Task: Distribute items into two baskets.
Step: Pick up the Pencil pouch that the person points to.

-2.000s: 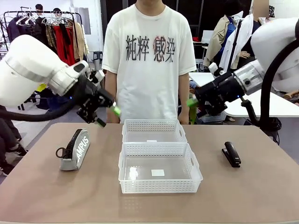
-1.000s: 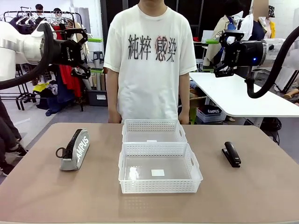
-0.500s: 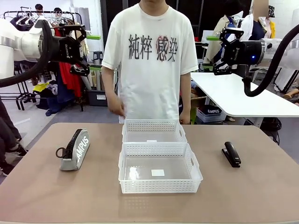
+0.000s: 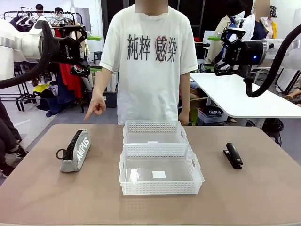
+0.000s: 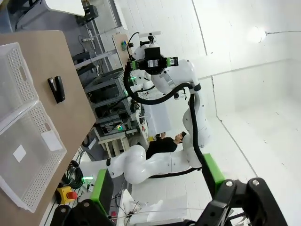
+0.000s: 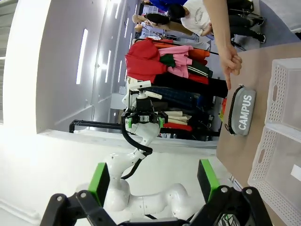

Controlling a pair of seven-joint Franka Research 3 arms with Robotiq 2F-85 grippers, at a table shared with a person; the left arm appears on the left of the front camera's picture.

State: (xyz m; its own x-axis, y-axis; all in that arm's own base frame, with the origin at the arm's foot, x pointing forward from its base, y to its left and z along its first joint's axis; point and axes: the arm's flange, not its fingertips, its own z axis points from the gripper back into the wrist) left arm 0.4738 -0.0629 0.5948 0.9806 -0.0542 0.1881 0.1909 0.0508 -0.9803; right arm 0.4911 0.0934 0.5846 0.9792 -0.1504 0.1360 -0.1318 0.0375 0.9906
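Left gripper (image 4: pixel 84 52) and right gripper (image 4: pixel 217 54) gaped empty; a person's hand (image 4: pixel 96 108) pointed at the grey fabric zip pouch (image 4: pixel 75 150) below the left gripper, likely its next pick.

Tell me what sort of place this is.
Probably a robotics lab or workshop: a left white robot arm and a right white robot arm flank a brown table, with a white work table and a rack of hanging clothes behind.
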